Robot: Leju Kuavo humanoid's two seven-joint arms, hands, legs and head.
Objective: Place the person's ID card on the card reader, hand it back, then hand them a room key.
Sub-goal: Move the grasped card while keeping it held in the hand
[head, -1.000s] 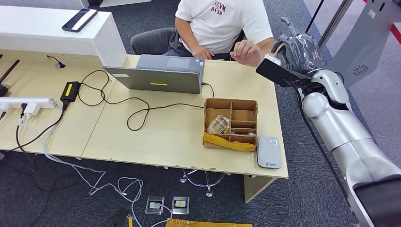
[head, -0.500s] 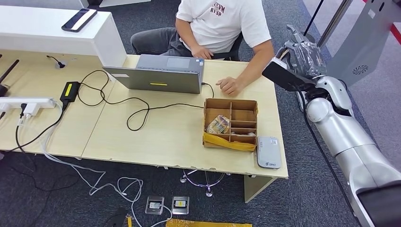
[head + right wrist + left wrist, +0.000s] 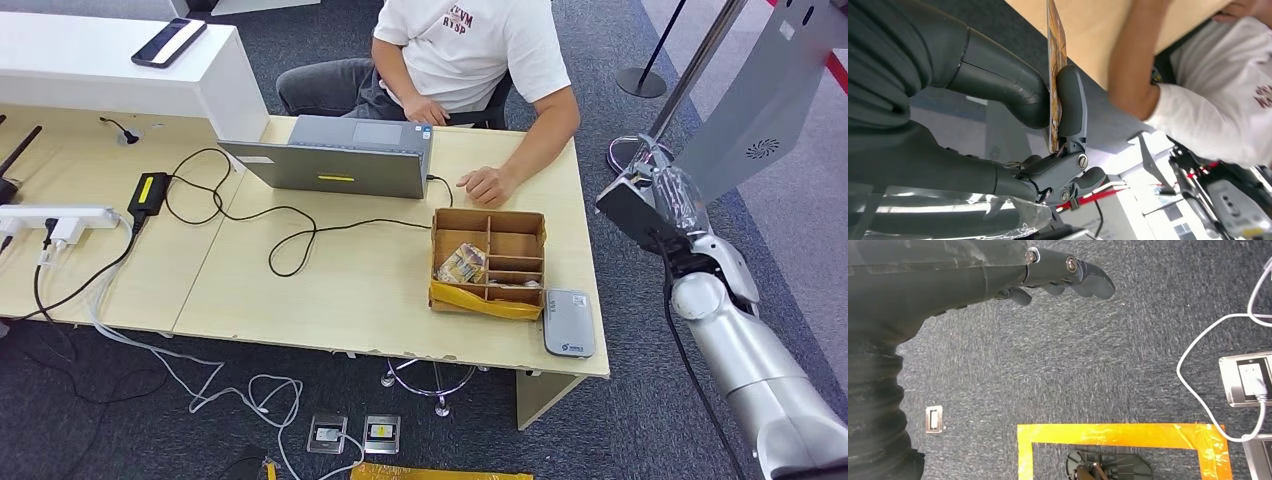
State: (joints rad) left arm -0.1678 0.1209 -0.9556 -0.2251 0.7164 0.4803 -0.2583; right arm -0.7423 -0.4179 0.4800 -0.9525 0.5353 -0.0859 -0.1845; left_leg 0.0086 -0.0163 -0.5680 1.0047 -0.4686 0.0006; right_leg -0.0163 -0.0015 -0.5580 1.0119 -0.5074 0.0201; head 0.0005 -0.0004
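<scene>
Left hand: we hang our dark left hand (image 3: 1068, 277) over grey carpet, fingers stretched out with nothing in them, above a square outline of orange tape (image 3: 1120, 440).
Card reader: the small grey rounded card reader (image 3: 568, 322) lies flat at our near corner of the pale wooden table (image 3: 330, 290), just beside the box on its right, with nothing on it.
Box: we take the brown cardboard box with dividers (image 3: 489, 262) as our landmark; it sits on the table, and a colourful packet lies in its near left compartment.
Right hand: our right hand (image 3: 662, 190) is raised off the table's right edge, to the right of the box; we pinch the thin orange-patterned ID card (image 3: 1055, 75) edge-on between the thick grey thumb (image 3: 998, 80) and a darker finger, so the card is in the air, not on the reader.
Person's hand: a person's hand (image 3: 487, 184) rests on the table just beyond the box.
Laptop: a grey open laptop (image 3: 335, 160) stands beyond the box to its left, black cables trailing from it.
Person: a person in a white T-shirt (image 3: 465, 50) sits at the far side of the table.
</scene>
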